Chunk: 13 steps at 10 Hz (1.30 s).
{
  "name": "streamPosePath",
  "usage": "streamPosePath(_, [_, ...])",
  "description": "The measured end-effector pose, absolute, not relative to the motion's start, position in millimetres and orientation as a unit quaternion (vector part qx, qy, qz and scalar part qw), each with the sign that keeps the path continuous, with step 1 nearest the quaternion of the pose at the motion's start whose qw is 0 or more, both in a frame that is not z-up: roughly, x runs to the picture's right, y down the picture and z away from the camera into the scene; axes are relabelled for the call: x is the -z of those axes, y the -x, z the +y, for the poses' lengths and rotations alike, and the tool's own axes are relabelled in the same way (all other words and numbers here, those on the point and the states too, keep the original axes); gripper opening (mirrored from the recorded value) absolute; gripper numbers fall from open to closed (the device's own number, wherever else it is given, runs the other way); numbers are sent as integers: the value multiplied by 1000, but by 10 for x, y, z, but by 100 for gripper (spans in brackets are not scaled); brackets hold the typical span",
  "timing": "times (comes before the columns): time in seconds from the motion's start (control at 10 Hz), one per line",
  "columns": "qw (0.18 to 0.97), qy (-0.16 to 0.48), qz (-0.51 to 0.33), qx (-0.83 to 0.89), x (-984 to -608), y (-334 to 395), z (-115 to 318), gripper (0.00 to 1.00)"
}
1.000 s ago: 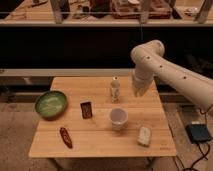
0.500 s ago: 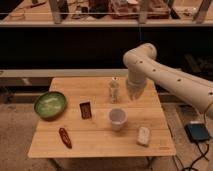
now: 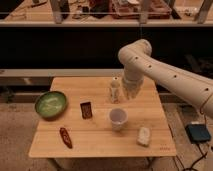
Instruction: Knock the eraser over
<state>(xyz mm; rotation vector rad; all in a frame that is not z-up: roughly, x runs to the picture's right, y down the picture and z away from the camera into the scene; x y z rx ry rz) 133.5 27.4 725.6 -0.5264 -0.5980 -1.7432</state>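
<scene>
My pincer (image 3: 131,93) hangs at the end of my pale arm (image 3: 165,75) over the back half of the wooden table (image 3: 100,146), pointing down, just to the right of the slim white bottle (image 3: 115,91) as the camera sees it; whether it is spread or pressed together I cannot tell, for it shows only as a pale blunt shape against the wood; whether it touches the bottle I cannot tell either; it pinches nothing that I can see. The eraser (image 3: 86,109) stands upright near the middle of the table, left of centre, its reddish-brown face turned toward the camera; it sits between the green bowl (image 3: 50,104) on its left and the white cup (image 3: 118,117) on its right, touching neither; it is apart from my pincer, with the bottle lying between the two. A pale flat block (image 3: 144,136) lies near the front right corner; a reddish-brown elongated thing (image 3: 65,137) lies near the front left edge, in front of the bowl; on the floor to the right of the table sits a dark blue box (image 3: 198,132).
</scene>
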Motion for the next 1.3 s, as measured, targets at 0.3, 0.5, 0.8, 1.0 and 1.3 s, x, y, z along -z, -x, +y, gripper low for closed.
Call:
streamPosePath(0.3, [557,220,-276,751,-7216,-1152,298,33])
streamPosePath(0.5, [563,216,-283,746,-7179,-1191,375,33])
streamPosePath(0.8, [555,222,-286,749,-7303,-1019,361,33])
streamPosePath(1.0, [551,223,-295,748,-7270,-905,380,33])
streamPosePath(1.3, [537,223,-296,758,-7328,-959,449,33])
